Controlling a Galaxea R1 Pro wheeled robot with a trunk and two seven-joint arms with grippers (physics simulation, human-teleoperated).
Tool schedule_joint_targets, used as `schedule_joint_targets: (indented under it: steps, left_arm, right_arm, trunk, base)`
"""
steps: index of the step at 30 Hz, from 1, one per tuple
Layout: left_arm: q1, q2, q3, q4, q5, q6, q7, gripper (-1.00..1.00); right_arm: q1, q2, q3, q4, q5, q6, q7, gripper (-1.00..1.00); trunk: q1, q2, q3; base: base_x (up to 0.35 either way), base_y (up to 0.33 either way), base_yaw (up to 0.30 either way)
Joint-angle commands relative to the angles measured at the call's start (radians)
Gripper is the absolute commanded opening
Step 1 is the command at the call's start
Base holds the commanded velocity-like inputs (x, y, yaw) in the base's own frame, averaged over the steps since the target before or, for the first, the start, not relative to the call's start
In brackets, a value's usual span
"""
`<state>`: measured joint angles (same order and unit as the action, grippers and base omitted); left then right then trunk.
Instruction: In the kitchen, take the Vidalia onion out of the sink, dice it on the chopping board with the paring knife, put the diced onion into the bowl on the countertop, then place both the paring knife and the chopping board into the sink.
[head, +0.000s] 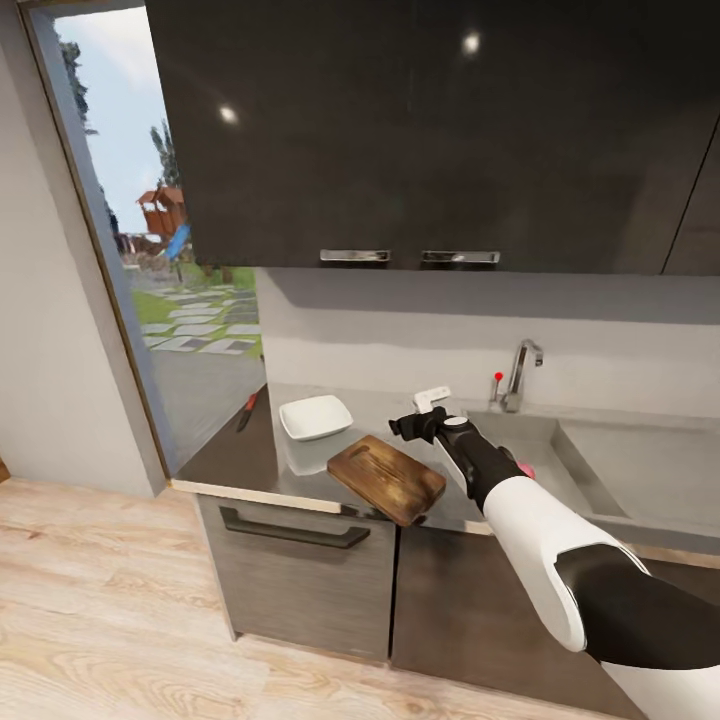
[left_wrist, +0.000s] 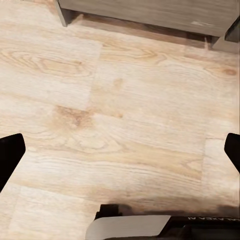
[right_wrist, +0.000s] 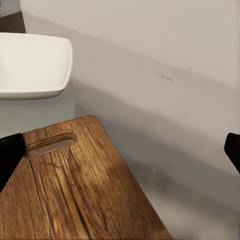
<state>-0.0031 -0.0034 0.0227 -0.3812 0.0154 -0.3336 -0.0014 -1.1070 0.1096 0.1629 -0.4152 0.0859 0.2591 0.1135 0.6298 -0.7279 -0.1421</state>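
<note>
The dark-brown chopping board (head: 386, 478) lies angled at the countertop's (head: 240, 460) front edge, its oval slot (right_wrist: 50, 143) toward the white bowl (head: 315, 416). My right gripper (head: 400, 428) hovers open just above the board's far corner, nothing between its fingers (right_wrist: 10, 155). In the right wrist view the board (right_wrist: 85, 190) and the bowl (right_wrist: 30, 65) are close ahead. The paring knife (head: 244, 411) rests at the counter's far left end. A bit of the pinkish onion (head: 524, 469) peeks out in the sink (head: 590, 450), beside my right forearm. My left gripper (left_wrist: 120, 150) is open over the wooden floor.
The chrome tap (head: 520, 375) with its red knob (head: 497, 377) stands behind the sink. A small white object (head: 432, 397) lies on the counter behind my right gripper. Dark wall cabinets (head: 420, 130) hang overhead. A doorway (head: 170, 250) opens outdoors at the left.
</note>
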Motion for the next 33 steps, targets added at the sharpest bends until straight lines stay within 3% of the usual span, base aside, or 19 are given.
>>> schedule_joint_targets:
  steps: [1,13,22,28,30,33]
  left_arm:
    - [0.0,0.0,0.002,0.0,0.001,-0.002,0.0,1.0]
    - [-0.001,0.0,0.002,0.001,0.001,-0.002,0.0,1.0]
    - [0.0,0.0,0.002,0.004,0.001,-0.002,0.0,1.0]
    - [0.0,0.0,0.002,0.007,0.001,-0.002,0.0,1.0]
    - [0.0,0.0,0.002,0.007,0.0,-0.002,0.0,1.0]
    - [0.0,-0.001,0.001,0.007,0.0,-0.002,0.0,1.0]
  right_arm:
    - [0.0,0.0,0.001,-0.002,0.01,0.009,0.008,1.0]
    - [0.0,-0.002,0.002,-0.002,0.013,0.047,0.075,1.0]
    - [0.0,-0.006,0.0,-0.006,0.1,0.049,0.285,1.0]
    - [0.0,-0.03,-0.006,-0.017,0.116,0.053,0.349,1.0]
    - [0.0,-0.039,-0.009,-0.029,0.117,0.088,0.357,1.0]
    - [0.0,-0.045,-0.011,-0.121,0.118,0.229,0.358,1.0]
  trunk:
    - [0.0,-0.001,-0.002]
    - [0.0,-0.001,-0.002]
    - [0.0,-0.001,-0.002]
    - [0.0,-0.001,-0.002]
    - [0.0,-0.001,-0.002]
    - [0.0,-0.001,-0.002]
  base:
    - [0.14,-0.096,0.0]
    - [0.109,-0.073,0.0]
    - [0.005,-0.003,0.0]
    - [0.0,0.0,0.0]
    - [0.0,0.0,0.0]
    - [0.0,0.0,0.0]
